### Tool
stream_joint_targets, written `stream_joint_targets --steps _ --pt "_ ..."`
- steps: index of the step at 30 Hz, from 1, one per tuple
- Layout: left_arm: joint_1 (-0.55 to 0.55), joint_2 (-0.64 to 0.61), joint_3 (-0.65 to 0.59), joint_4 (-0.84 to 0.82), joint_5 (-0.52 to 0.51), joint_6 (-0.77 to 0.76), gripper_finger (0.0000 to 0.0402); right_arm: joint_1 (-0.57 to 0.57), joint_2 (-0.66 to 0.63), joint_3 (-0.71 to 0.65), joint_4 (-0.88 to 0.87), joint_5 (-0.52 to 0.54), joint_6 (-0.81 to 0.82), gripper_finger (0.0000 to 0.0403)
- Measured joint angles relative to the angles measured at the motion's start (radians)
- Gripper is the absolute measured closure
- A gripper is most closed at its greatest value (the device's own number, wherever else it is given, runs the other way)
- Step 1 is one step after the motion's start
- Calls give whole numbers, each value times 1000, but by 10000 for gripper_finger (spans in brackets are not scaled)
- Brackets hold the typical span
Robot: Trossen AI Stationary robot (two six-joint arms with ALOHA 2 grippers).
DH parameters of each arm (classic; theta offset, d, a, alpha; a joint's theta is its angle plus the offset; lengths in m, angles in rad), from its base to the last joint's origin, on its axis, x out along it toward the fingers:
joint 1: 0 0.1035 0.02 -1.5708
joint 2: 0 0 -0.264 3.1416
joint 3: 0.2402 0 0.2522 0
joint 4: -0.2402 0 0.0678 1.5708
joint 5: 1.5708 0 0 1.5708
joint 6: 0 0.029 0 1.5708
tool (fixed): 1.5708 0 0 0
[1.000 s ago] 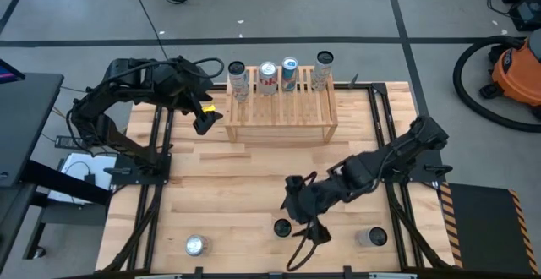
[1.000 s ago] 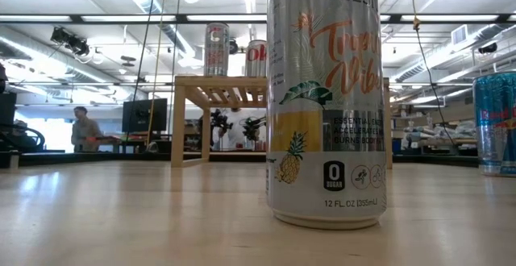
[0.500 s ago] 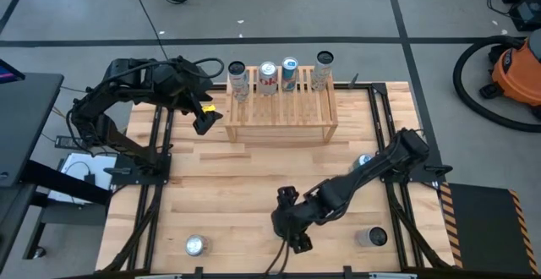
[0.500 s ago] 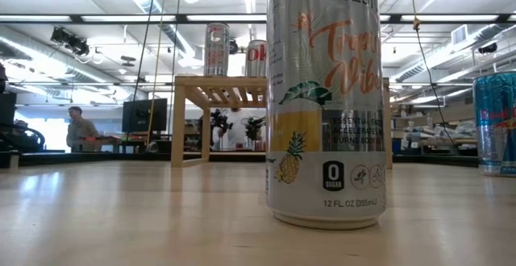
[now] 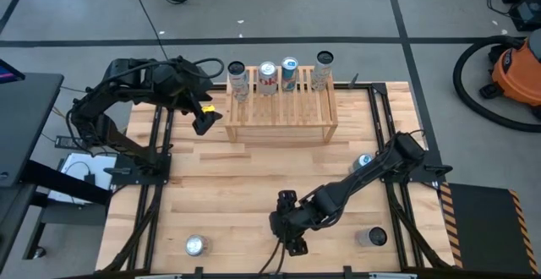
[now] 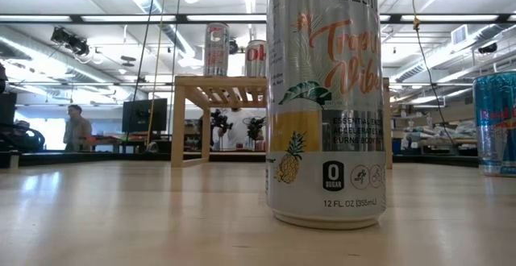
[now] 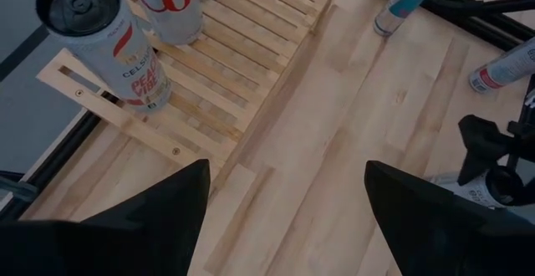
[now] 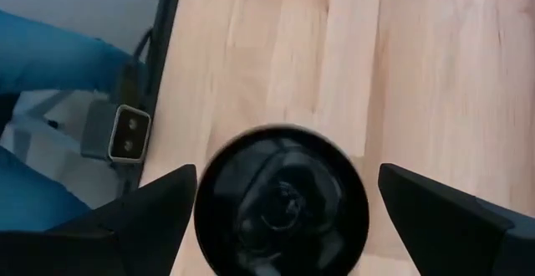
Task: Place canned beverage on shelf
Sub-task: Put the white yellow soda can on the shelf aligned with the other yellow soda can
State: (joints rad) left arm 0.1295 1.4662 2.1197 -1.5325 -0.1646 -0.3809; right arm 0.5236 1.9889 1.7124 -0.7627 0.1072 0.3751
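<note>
front can: the tall silver pineapple-print aluminium can (image 6: 326,97) is standing upright near the front edge of the pale wooden table (image 5: 254,186), filling the low view.
right gripper: the right gripper (image 8: 280,213) is hanging straight over that can's black lid (image 8: 282,201), fingers spread wide either side and gripping nothing; i judge it is lining up to come down around the can.
front room: a silver-topped can (image 5: 196,245) to one side and a black-topped can (image 5: 373,238) to the other are standing well apart, so the fingers are getting open wood around them; the table edge is sitting close.
mid table: a blue-and-silver can (image 5: 363,161) is standing beside the right arm's elbow, a likely thing to brush on the lift.
left gripper: the left gripper (image 5: 203,120) is waiting just beside the shelf's left end, fingers parted with nothing between them.
shelf: the light slatted natural-wood shelf (image 5: 279,106) is sitting at the far edge, with four upright cans (image 5: 279,76) lined along its back.
free slats: the front slats are lying bare, likely the landing spot.
</note>
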Motion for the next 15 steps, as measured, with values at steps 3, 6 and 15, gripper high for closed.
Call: stream_joint_targets --steps 3,6,15 --pt "0 0 0 0 0 0 81 3 7 1 -4 -10 23 19" --pt "0 0 0 1 0 0 81 8 24 1 5 -23 37 25" --pt "0 0 0 1 0 -10 81 10 46 1 -11 -21 65 82"
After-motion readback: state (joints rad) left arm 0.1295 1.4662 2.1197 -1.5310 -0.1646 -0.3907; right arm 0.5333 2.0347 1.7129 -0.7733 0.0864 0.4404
